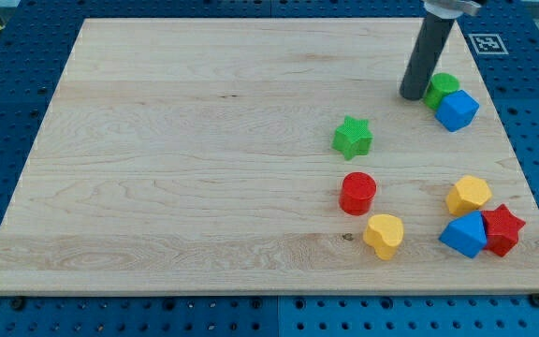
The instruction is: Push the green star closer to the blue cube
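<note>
The green star (352,137) lies right of the board's middle. The blue cube (457,109) sits toward the view's upper right, touching a green round block (441,88) at its upper left. My tip (411,95) rests on the board just left of the green round block, up and to the right of the green star and well apart from it. A second blue block (464,234) lies at the lower right.
A red cylinder (357,193) lies below the green star, with a yellow heart (384,235) below it. At the lower right a yellow block (468,196), the second blue block and a red star (503,229) cluster near the board's (157,168) right edge.
</note>
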